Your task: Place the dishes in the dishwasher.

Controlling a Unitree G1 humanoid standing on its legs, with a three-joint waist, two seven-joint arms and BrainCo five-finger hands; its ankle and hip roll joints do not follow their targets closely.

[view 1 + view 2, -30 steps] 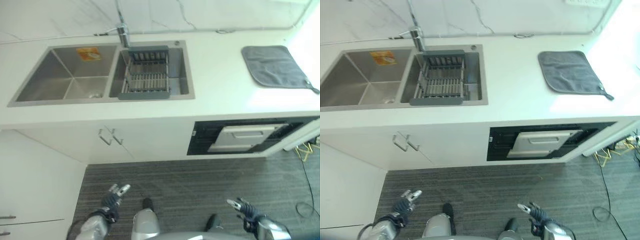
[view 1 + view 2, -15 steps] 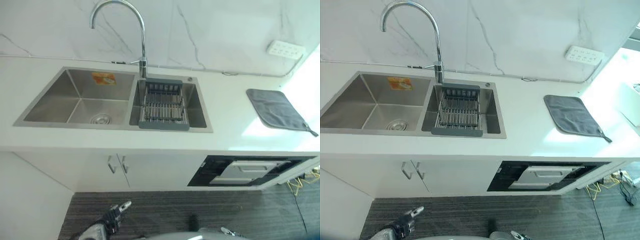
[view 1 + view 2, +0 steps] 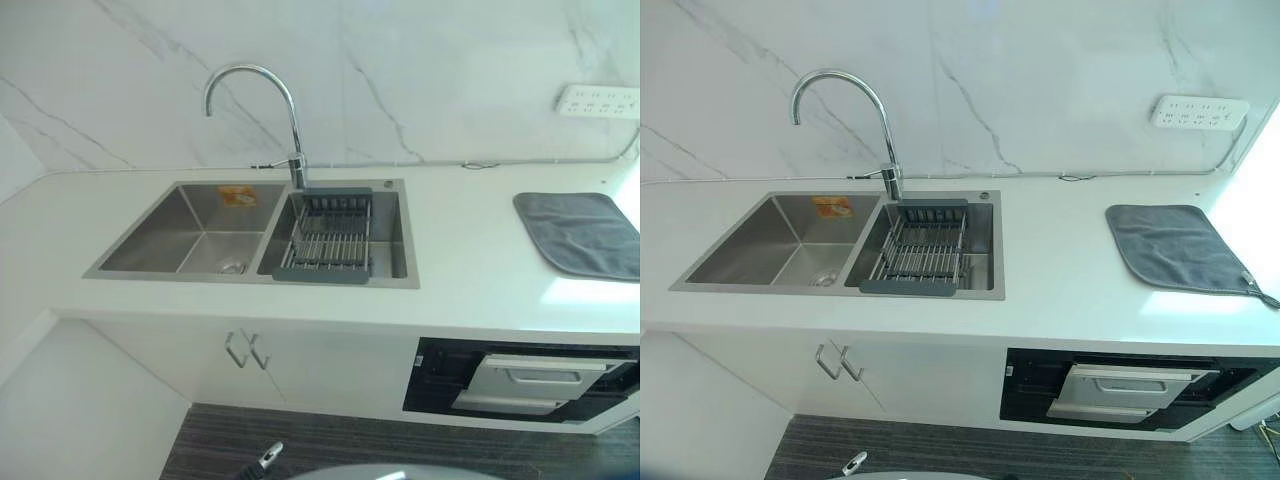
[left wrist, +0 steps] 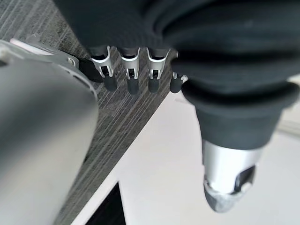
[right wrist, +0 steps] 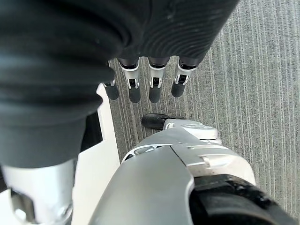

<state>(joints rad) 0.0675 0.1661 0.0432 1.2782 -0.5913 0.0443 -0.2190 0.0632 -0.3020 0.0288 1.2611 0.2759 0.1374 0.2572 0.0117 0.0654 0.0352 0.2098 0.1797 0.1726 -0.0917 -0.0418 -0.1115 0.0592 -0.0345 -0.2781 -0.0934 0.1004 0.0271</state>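
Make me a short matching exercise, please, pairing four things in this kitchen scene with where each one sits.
Things:
1. drying rack
2. grey cloth
3. dishwasher
4. power strip

Places:
A. on the marble wall, upper right
B. in the sink's right-hand basin
C. under the counter, its door ajar
D. flat on the counter, right of the sink

Pairs: 1-B, 2-D, 3-C, 4-A
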